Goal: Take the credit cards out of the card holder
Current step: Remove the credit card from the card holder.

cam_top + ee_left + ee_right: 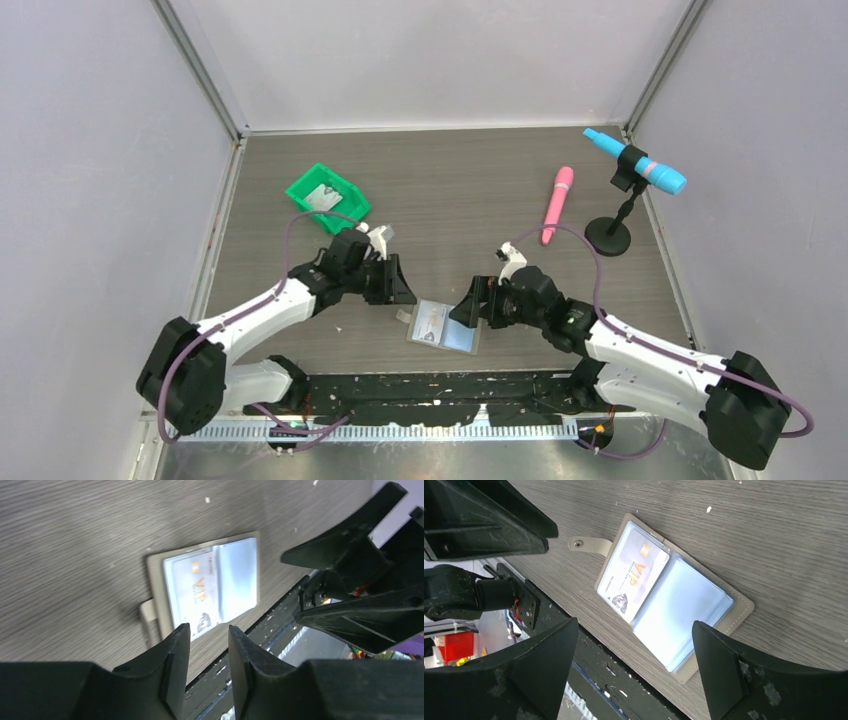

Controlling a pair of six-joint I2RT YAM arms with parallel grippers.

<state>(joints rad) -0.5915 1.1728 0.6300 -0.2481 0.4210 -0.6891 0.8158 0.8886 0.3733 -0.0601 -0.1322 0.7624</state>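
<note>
The card holder (463,338) lies open and flat near the table's front edge, with a grey-beige cover (740,608) and pale blue clear pockets. One credit card (633,578), white with orange "VIP" print, sits in the pocket on the snap tab (585,544) side; the other pocket (684,615) looks empty. My left gripper (396,283) hovers just left of the holder (154,575), its jaws a narrow gap apart (209,630) with nothing between them. My right gripper (470,305) hangs over the holder's right edge, wide open (634,625) and empty.
A green bin (345,190) at the back left holds a pale card (322,197). A pink stick (557,203) and a blue microphone (640,163) on a black stand (608,238) are at the back right. The black base rail (440,385) runs just in front of the holder.
</note>
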